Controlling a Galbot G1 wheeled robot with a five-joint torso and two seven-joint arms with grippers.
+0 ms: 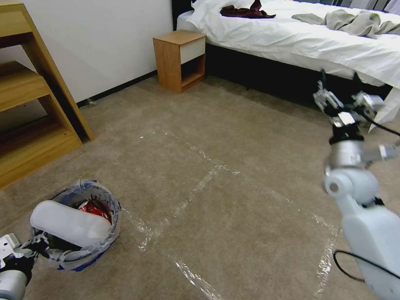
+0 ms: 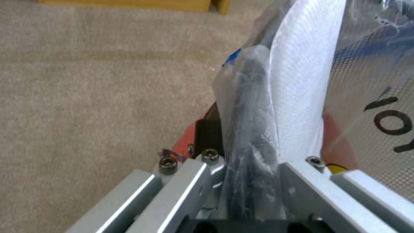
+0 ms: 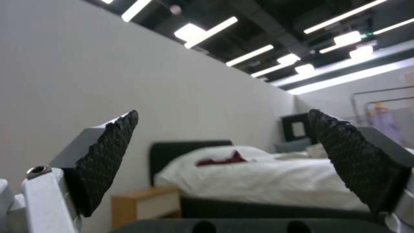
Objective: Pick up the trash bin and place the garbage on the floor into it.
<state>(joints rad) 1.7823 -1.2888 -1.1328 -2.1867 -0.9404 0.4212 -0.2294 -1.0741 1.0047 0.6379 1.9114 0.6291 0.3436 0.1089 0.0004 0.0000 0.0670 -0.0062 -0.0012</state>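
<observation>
The trash bin (image 1: pixel 109 233), lined with a crinkled clear bag with blue edging, sits low at my left over the floor (image 1: pixel 250 137). My left gripper (image 1: pixel 36 245) is shut on the bin's near rim. In the left wrist view the left gripper (image 2: pixel 252 161) pinches the bag-covered rim of the trash bin (image 2: pixel 254 97). A white insole (image 1: pixel 68 225) lies across the bin's mouth, seen close as white mesh (image 2: pixel 302 81), with red wrappers (image 1: pixel 95 208) beneath it. My right gripper (image 1: pixel 339 95) is raised near the bed, open and holding nothing (image 3: pixel 222 116).
A wooden shelf unit (image 1: pixel 29 104) stands at the left against the wall. A small wooden nightstand (image 1: pixel 180 58) sits beside a bed (image 1: pixel 312 41) with white sheets and clothes on it. Shiny tape lines (image 1: pixel 200 183) cross the carpet.
</observation>
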